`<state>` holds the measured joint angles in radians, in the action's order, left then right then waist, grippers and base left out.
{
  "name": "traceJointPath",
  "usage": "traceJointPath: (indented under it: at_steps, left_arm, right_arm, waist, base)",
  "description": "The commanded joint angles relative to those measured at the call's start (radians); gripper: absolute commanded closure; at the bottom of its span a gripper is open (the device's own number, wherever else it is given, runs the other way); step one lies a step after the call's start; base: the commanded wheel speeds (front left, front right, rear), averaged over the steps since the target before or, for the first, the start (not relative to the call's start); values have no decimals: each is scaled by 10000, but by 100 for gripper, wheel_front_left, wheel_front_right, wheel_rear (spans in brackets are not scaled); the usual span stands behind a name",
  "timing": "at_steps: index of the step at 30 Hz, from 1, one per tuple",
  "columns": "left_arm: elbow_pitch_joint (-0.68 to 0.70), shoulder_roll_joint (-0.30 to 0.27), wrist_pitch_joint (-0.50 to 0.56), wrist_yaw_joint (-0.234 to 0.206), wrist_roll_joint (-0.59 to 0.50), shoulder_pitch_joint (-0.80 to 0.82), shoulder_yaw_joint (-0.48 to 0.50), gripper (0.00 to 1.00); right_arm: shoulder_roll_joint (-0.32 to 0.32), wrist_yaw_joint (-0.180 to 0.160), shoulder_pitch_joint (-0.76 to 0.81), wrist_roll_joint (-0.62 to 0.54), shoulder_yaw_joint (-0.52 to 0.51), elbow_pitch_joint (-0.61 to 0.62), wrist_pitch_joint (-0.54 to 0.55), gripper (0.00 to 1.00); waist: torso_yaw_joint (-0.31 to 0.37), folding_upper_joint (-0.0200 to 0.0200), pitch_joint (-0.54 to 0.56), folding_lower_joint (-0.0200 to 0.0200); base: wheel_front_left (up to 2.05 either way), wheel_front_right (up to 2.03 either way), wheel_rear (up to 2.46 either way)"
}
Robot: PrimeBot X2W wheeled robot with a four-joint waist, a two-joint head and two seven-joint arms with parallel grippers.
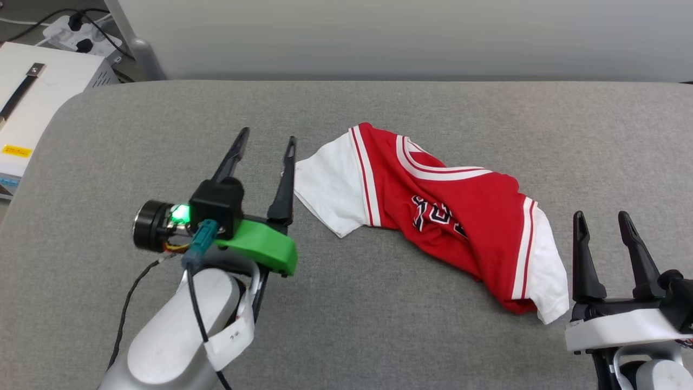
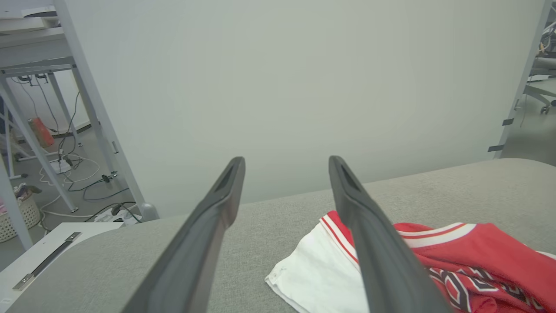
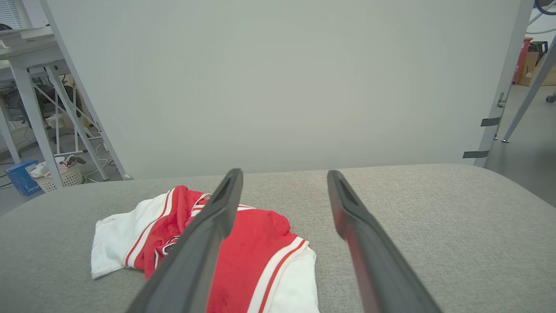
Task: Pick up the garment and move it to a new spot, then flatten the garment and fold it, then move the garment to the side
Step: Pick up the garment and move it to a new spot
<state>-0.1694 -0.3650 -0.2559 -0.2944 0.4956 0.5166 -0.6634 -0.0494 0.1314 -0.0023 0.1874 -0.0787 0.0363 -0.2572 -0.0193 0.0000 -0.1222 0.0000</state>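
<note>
The garment (image 1: 433, 211), a red jersey shirt with white sleeves and striped trim, lies crumpled on the grey table (image 1: 379, 336), stretched from centre toward the lower right. My left gripper (image 1: 269, 135) is open just left of its white sleeve (image 1: 327, 184), with nothing between the fingers. In the left wrist view the garment (image 2: 460, 252) sits beside and behind the right finger (image 2: 378, 243). My right gripper (image 1: 602, 216) stands open just right of the other white sleeve, empty. In the right wrist view the garment (image 3: 256, 248) lies to the left, partly behind the left finger (image 3: 204, 243).
A white box (image 1: 32, 103) with cables and a power strip sits beyond the table's left corner. A pale wall panel (image 1: 379, 38) rises behind the far edge. Bare grey table stretches in front of the shirt and to its far right.
</note>
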Motion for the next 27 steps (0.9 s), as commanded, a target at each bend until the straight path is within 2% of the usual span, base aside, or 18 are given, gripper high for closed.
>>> traceJointPath:
  at_steps: [1,6,12,20,27]
  left_arm:
    - [269,-7,-57,-83,-206,-587,450,0]
    - [941,133,-57,-51,-926,-2169,1997,0]
    - [1201,703,-58,484,-1588,-3704,3264,0]
    - [915,1549,-58,1389,-2336,-4839,4251,0]
    - [719,2178,-58,1961,-2910,-5246,4933,0]
  right_arm:
    - [-9,-7,163,-106,3,-40,-46,0]
    - [-9,-7,325,-25,67,-69,-46,0]
    - [-9,-7,549,80,147,-144,-46,0]
    - [-9,-7,838,186,374,-385,-46,0]
    - [-9,-7,1108,248,464,-545,-46,0]
  waist:
    - [-146,0,190,0]
    - [-273,0,437,0]
    - [-371,0,748,0]
    - [-449,0,1009,0]
    - [-516,0,1192,0]
  base:
    - [0,0,0]
    - [0,0,0]
    - [0,0,0]
    - [0,0,0]
    - [0,0,0]
